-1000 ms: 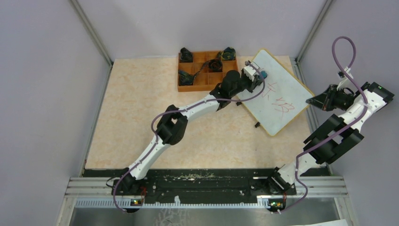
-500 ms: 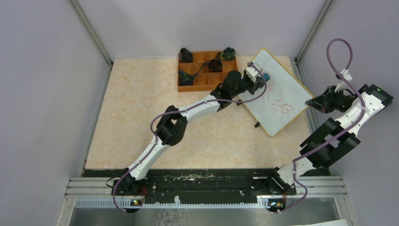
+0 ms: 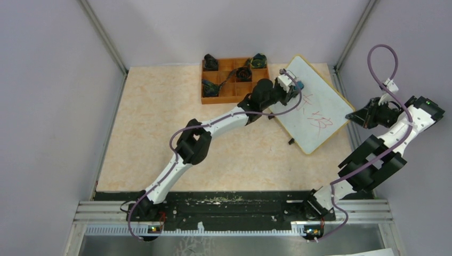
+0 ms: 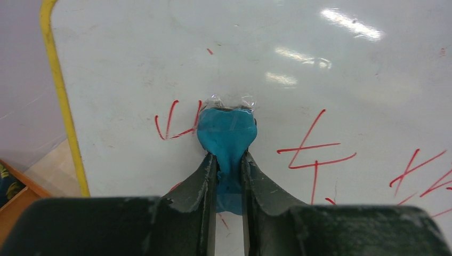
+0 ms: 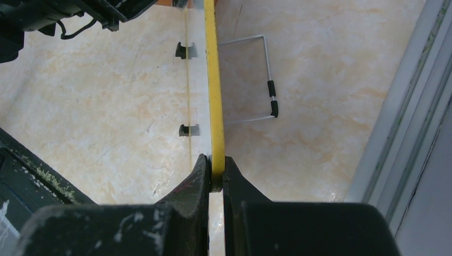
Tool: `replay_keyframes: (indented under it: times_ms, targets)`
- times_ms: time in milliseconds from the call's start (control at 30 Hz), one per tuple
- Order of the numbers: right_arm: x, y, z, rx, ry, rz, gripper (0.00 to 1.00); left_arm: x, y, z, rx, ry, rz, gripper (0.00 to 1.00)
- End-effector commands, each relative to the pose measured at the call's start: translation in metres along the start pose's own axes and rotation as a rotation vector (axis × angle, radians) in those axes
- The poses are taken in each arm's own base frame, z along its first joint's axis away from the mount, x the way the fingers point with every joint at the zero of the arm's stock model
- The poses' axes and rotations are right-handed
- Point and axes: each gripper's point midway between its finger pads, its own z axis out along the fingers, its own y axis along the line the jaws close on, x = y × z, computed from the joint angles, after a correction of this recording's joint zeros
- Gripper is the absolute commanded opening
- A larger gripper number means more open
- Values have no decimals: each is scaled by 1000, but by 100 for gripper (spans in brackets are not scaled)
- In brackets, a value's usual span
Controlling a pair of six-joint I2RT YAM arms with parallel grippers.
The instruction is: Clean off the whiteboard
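Note:
The whiteboard [image 3: 312, 104] lies tilted at the back right of the table, white with a yellow frame and red handwritten marks. My left gripper [image 3: 296, 85] is shut on a blue eraser [image 4: 226, 133] and presses it against the board's face [image 4: 330, 69] among the red marks [image 4: 314, 154]. My right gripper [image 3: 353, 116] is shut on the board's yellow frame edge [image 5: 214, 96] at its right side, holding that edge up off the table.
An orange compartment tray [image 3: 234, 80] with dark patterned cloths stands just left of the board. The board's wire stand [image 5: 256, 80] shows beneath it. The enclosure's metal frame [image 5: 405, 122] runs close on the right.
My left gripper with the eraser has shifted slightly along the board's upper left area. My right arm has drawn slightly inward, still gripping the frame.

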Motion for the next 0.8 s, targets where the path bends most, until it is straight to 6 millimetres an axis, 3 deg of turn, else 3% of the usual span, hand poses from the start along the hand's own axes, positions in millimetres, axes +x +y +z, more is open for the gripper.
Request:
replay_keyframes:
  times_ms: [0, 133, 267, 767]
  targets:
    - [30, 10, -1, 3, 155, -98, 0, -17, 60, -8, -137, -9, 12, 2]
    - [31, 12, -1, 2, 160, -115, 0, -15, 85, -13, -169, -1, -4, 2]
    - [33, 15, 1, -8, 164, -130, 0, -18, 88, -15, -161, -2, 1, 2]
    - [41, 23, 4, -20, 195, -170, 0, -55, 14, -5, -2, -93, 1, 3]
